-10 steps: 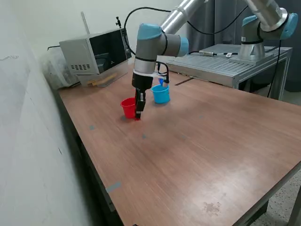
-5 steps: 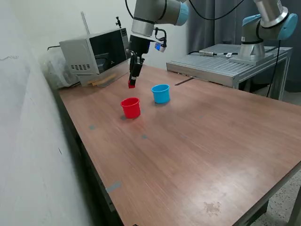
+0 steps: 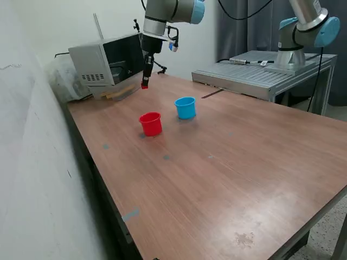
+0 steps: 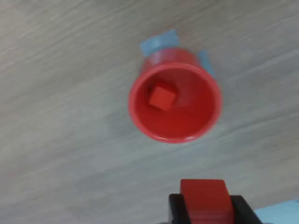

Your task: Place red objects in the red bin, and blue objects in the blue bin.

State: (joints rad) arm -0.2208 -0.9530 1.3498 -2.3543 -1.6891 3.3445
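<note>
Taking the red cup [image 3: 150, 123] as the landmark and reading the exterior view from its left to its right: well above the cup, and toward the microwave [image 3: 108, 60] behind it, hangs the claw [image 3: 145, 82], pinched narrow on a red cube [image 3: 145, 85] that shows at its tip. The wrist view confirms the grip: the cube [image 4: 204, 198] sits between the two dark fingers [image 4: 176, 211], and the cup's mouth [image 4: 174, 100] lies open below with another red cube [image 4: 161, 98] already resting on its floor. To the exterior view's right of the red cup stands the blue cup [image 3: 185, 107], near it but not touching, both on the worktop [image 3: 227, 173]. No dark blue cubes can be made out on the worktop.

The step in hand looks like carrying the held cube to the red cup. To do it well, the cube should be brought squarely over the middle of the cup's mouth, since in the wrist view it sits off to one side of the rim. Coming lower before letting go would keep it from bouncing off the cube inside or clipping the rim and tipping the light cup.
</note>
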